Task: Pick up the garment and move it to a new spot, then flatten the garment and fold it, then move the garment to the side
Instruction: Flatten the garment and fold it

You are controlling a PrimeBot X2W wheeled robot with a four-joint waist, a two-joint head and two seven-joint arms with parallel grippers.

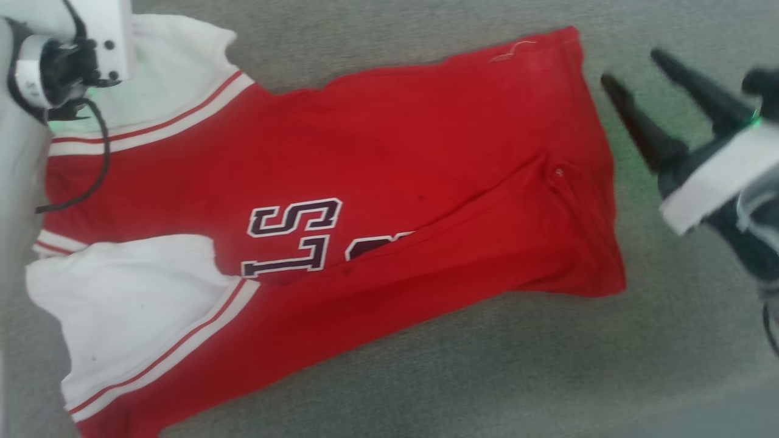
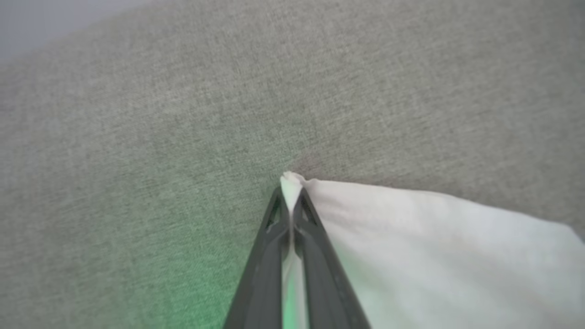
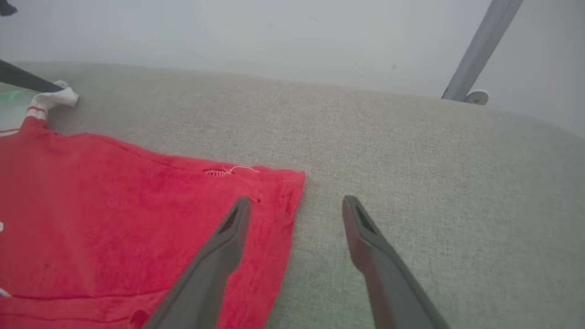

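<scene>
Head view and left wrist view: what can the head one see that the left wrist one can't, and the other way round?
Head view's own: the garment, red with dark letters, and the right gripper, open, near the hem. Left wrist view's own: the left gripper shut on the corner of a white sleeve. Shared: white sleeve cloth and the grey surface.

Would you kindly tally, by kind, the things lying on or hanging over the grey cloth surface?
Red shirt: 1
Grippers: 2 (left gripper shut on the shirt's white sleeve end; right gripper open beside the hem)
Total: 3
</scene>
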